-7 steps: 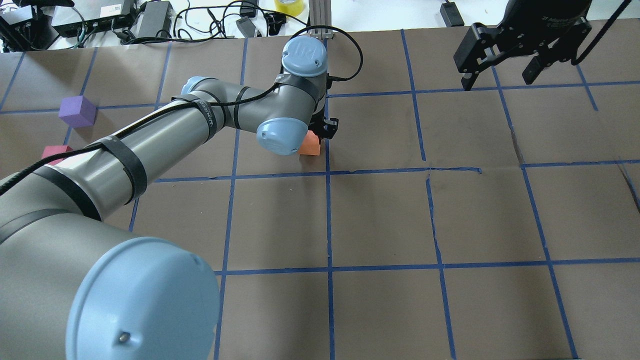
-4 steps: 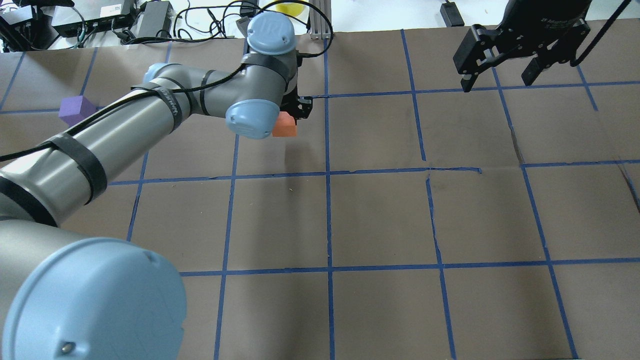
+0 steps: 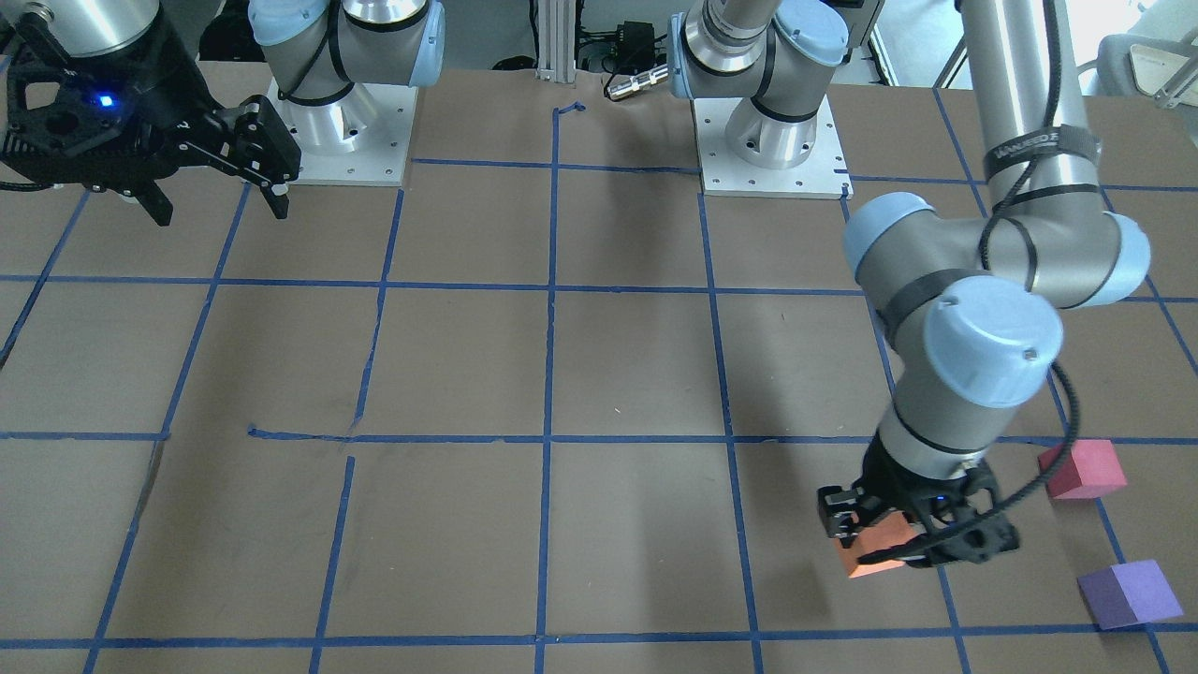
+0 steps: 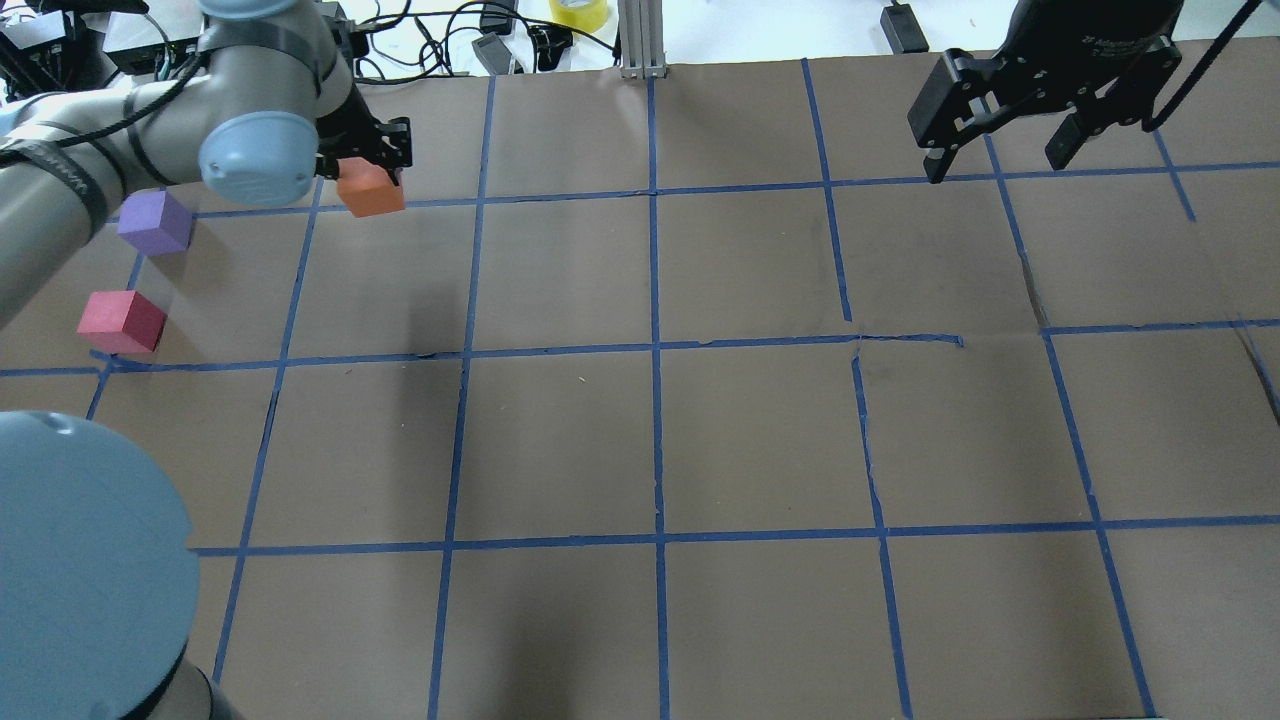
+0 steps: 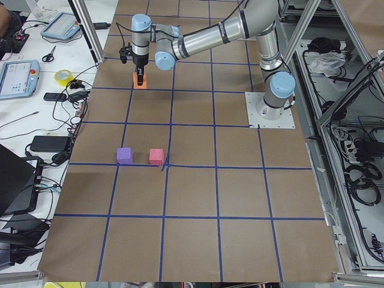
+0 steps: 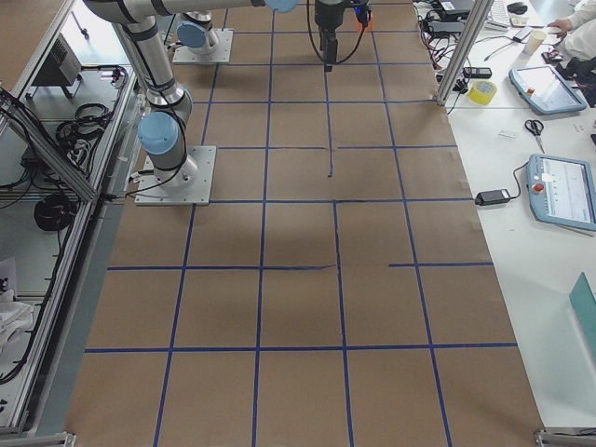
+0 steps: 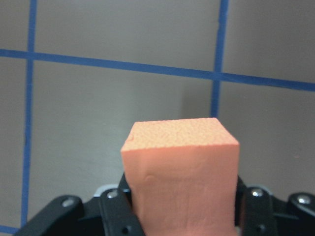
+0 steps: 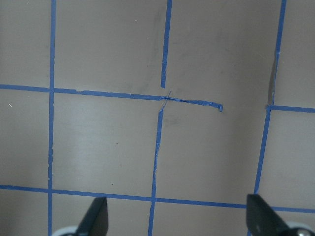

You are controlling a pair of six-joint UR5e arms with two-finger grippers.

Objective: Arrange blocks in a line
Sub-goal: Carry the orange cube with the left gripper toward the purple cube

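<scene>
My left gripper is shut on the orange block and holds it a little above the table near the far left. The same grip shows in the front-facing view, with the left gripper around the orange block. The orange block sits in the lower middle of the left wrist view. The purple block and the pinkish red block rest on the table to the left of the held block, apart from each other. My right gripper hangs open and empty over the far right of the table, its fingertips wide apart.
The table is brown paper with a grid of blue tape lines. Cables, power bricks and a yellow tape roll lie beyond the far edge. The two arm bases stand at the robot's side.
My left gripper has carried the orange block from near the table's middle to the left and toward the far edge, close to the purple block. The right arm has not moved.
</scene>
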